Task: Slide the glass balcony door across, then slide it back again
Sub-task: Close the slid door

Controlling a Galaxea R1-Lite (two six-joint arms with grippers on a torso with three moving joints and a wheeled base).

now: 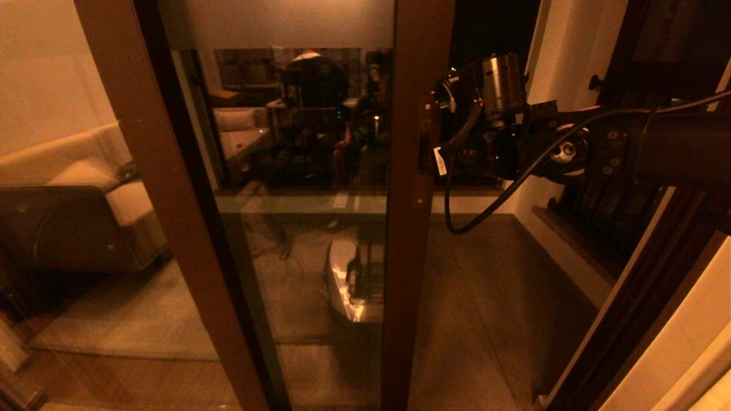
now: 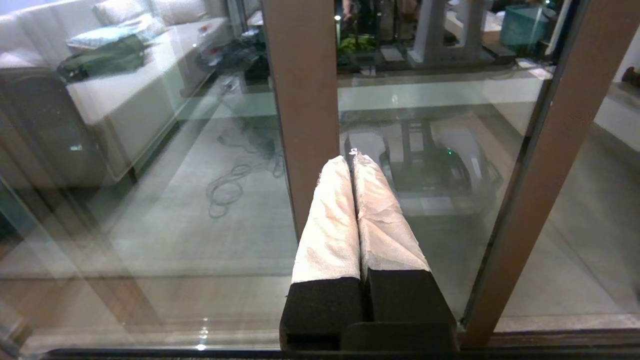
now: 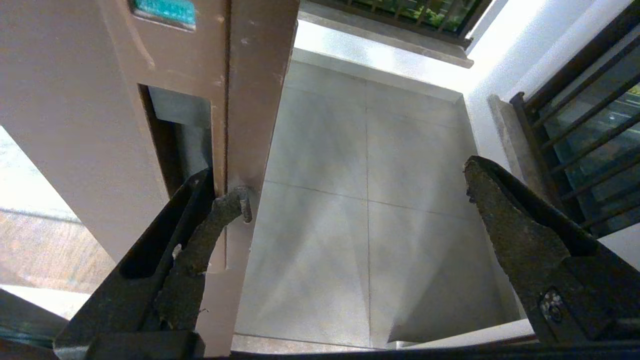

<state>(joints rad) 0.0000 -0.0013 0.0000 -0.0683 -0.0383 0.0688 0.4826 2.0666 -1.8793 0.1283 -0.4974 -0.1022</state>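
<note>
The glass balcony door (image 1: 302, 171) has a brown frame and a frosted band (image 1: 274, 23) along its top. Its stile (image 1: 408, 240) stands near the middle of the head view, with an open gap to its right. My right gripper (image 1: 437, 151) reaches in from the right at handle height. In the right wrist view it (image 3: 356, 184) is open, with one fingertip (image 3: 235, 202) hooked against the stile's edge beside the dark recessed handle slot (image 3: 172, 145); the other finger (image 3: 505, 225) hangs free over the balcony floor. My left gripper (image 2: 351, 157) is shut on nothing, its cloth-wrapped fingers pointing at the glass low down.
Beyond the gap lie the tiled balcony floor (image 1: 491, 297) and a dark barred window (image 3: 590, 115) on the right. A brown door jamb (image 1: 645, 285) runs down the right side. A second brown upright (image 1: 165, 217) crosses at left, with a sofa (image 1: 85, 188) behind the glass.
</note>
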